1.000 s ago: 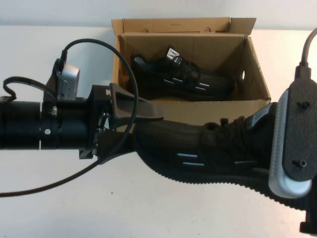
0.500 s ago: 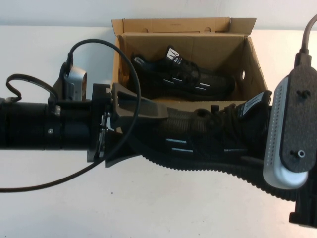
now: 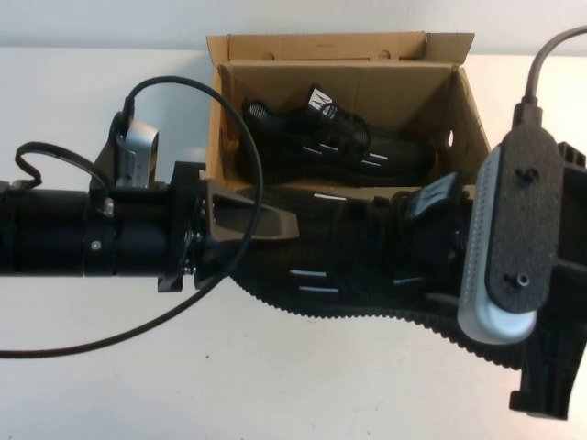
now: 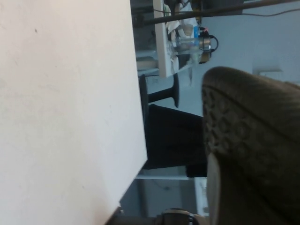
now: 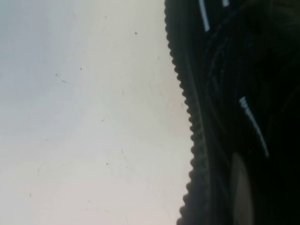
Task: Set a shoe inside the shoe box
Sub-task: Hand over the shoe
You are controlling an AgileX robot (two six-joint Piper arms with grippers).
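I hold one black mesh shoe [image 3: 358,257] in the air between both grippers, just in front of the brown cardboard shoe box [image 3: 321,46] and overlapping its near wall. My left gripper [image 3: 261,229] is closing on the toe end. My right gripper [image 3: 448,266], mostly hidden under its wrist housing, is shut on the heel end. The left wrist view shows the shoe's sole [image 4: 253,136] against a finger [image 4: 213,187]. The right wrist view shows its ridged sole edge and white dashes [image 5: 220,108]. The look-alike second shoe [image 3: 339,142] lies inside the box.
The white table [image 3: 110,367] spreads around the box, and its far edge shows in the left wrist view [image 4: 140,117]. The box's short flaps stand up at the back. A black cable [image 3: 197,87] loops from the left arm near the box's left wall.
My right gripper has carried the shoe a little away from me toward the box. It now overlaps the box's near wall. The shoe in the box has not moved.
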